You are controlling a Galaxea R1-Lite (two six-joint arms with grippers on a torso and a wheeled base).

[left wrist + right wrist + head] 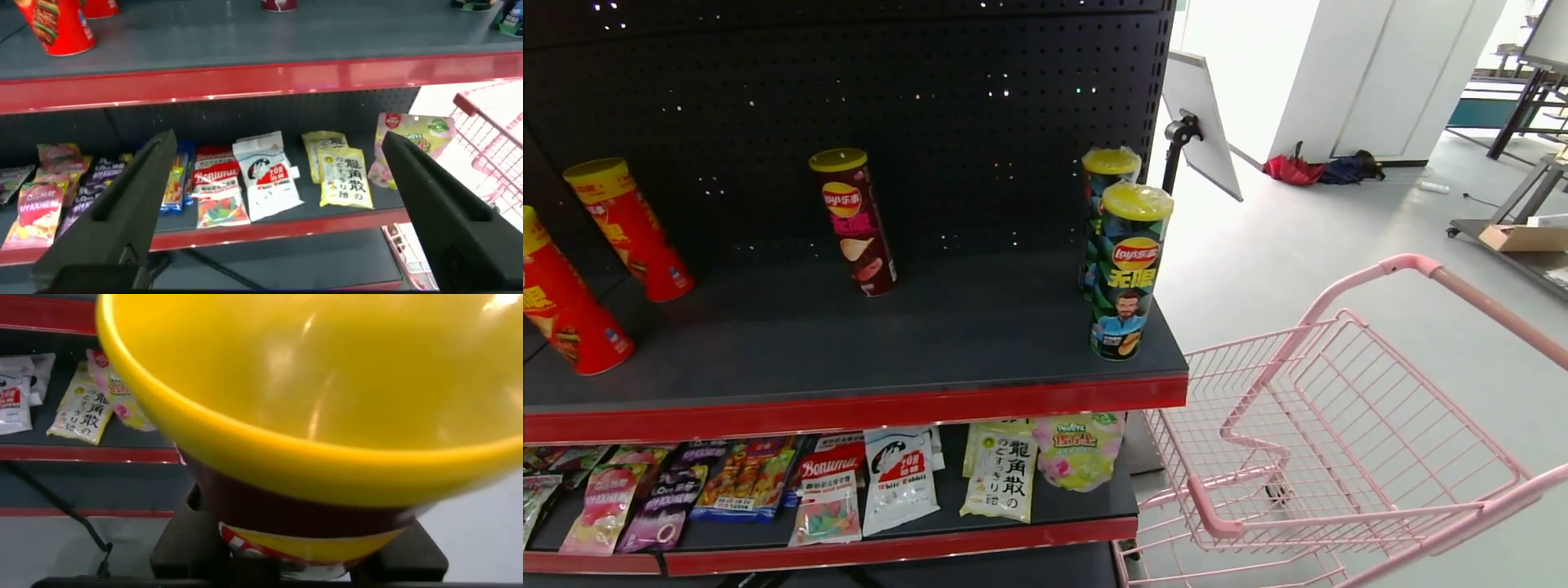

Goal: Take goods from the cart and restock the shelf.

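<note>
Fingers of the left gripper stand spread wide, released, with nothing between them. That arm is held low and level, its gripper aimed at the lower board of the shelf, where snack packets lie in a row. It is well apart from them.

The right gripper is clenched on a yellow-lidded can, with one dark finger at each side of its dark-red body. The can stands up from the jaws toward the wrist camera, lid nearest. Beyond it lie the shelf's red edges and some of the packets.

In the head view the shelf's upper board fills the left and middle of the frame. Two red cans stand at the far left, and a dark-red can stands upper middle, near the pegboard back. Two green-and-black cans stand at the board's right end, one just behind the other, the front one near the red edge. The pink cart stands at lower right, just beside the shelf's end.
</note>
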